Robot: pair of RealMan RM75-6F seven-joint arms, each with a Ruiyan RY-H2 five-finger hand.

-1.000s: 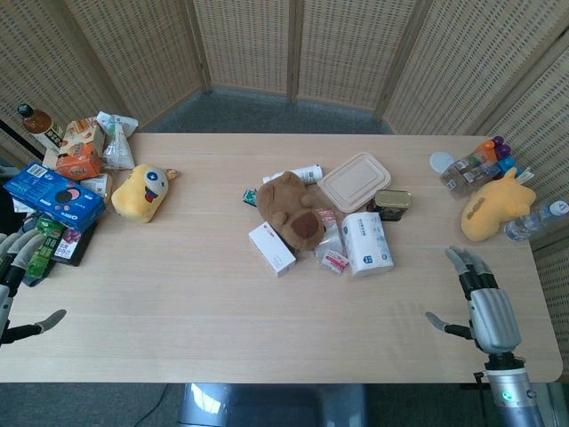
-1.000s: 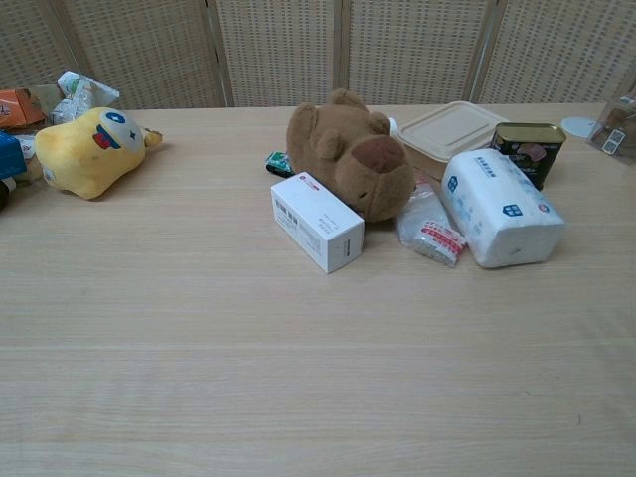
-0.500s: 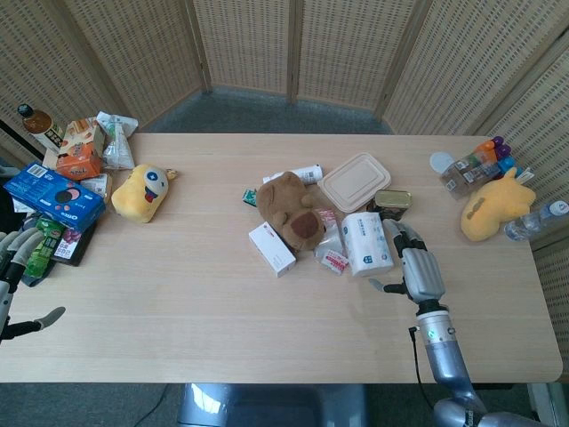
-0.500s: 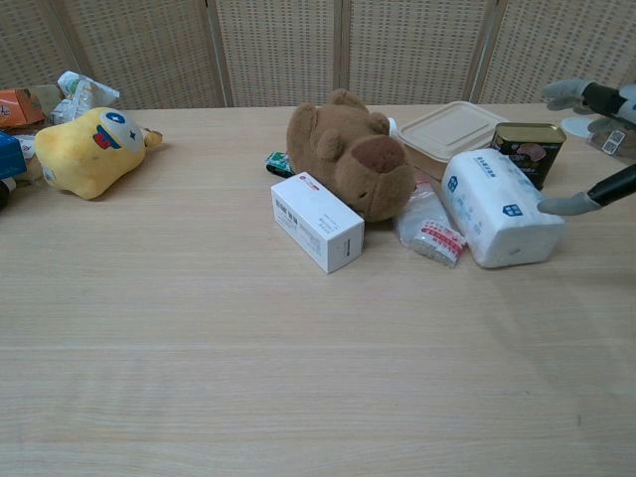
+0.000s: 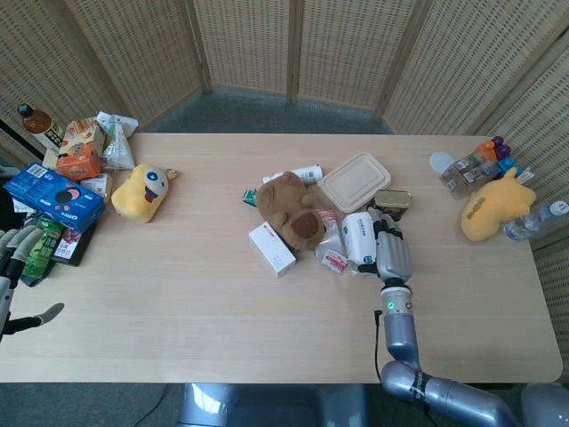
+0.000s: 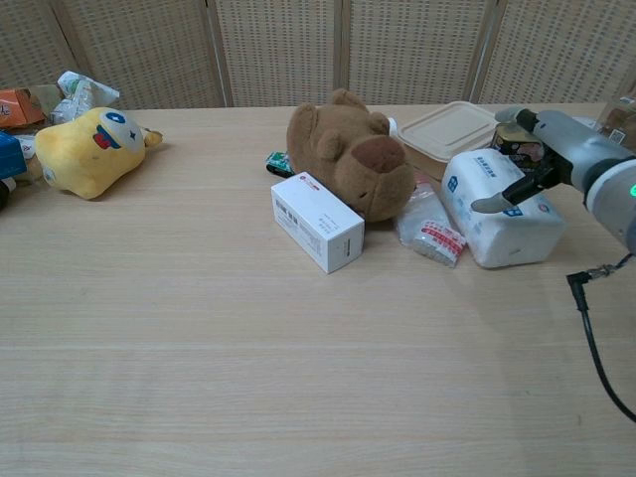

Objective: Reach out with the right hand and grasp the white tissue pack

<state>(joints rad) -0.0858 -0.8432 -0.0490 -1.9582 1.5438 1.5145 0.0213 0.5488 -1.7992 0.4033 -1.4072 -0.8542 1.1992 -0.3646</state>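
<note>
On the table (image 5: pixel 178 294), right of centre in frame, lies the white tissue pack (image 6: pixel 500 209): soft, light, I judge. My right hand (image 6: pixel 556 149) hovers over it, released; I'd squeeze its sides gently.

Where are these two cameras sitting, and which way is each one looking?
Head view: high up, looking steeply down on the whole table; shows the right hand at the white tissue pack and the left hand at the edge.
Chest view: low, looking across the tabletop toward the screens; only the right hand shows.
Both share the tissue pack, brown plush toy and right hand.
</note>
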